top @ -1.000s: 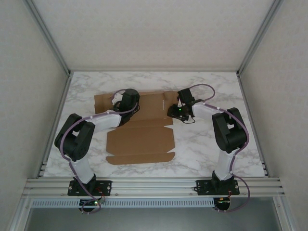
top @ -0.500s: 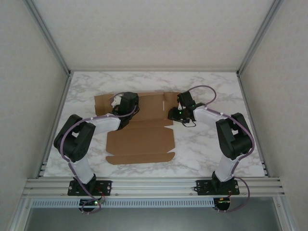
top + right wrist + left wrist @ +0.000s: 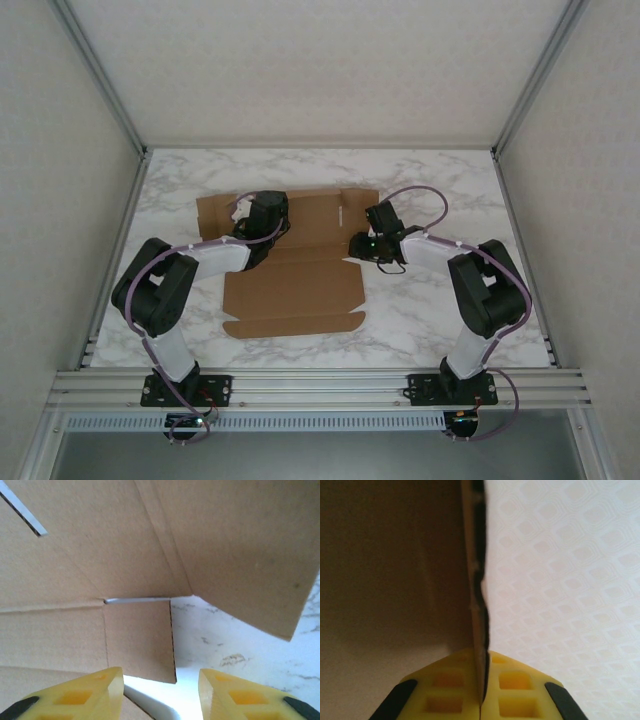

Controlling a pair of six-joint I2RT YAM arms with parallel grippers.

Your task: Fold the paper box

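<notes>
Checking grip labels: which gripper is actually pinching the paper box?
The left gripper: its yellow fingers are shut on a thin edge of the paper box. The right gripper stands open, gripping nothing.

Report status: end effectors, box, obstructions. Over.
Left end effector shut on paper box edge. Right end effector open at box's right side. Box largely unfolded. No obstacles seen.

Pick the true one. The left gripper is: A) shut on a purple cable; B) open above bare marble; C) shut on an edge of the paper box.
C: in the left wrist view, the left gripper is closed on a thin edge of the paper box.
</notes>
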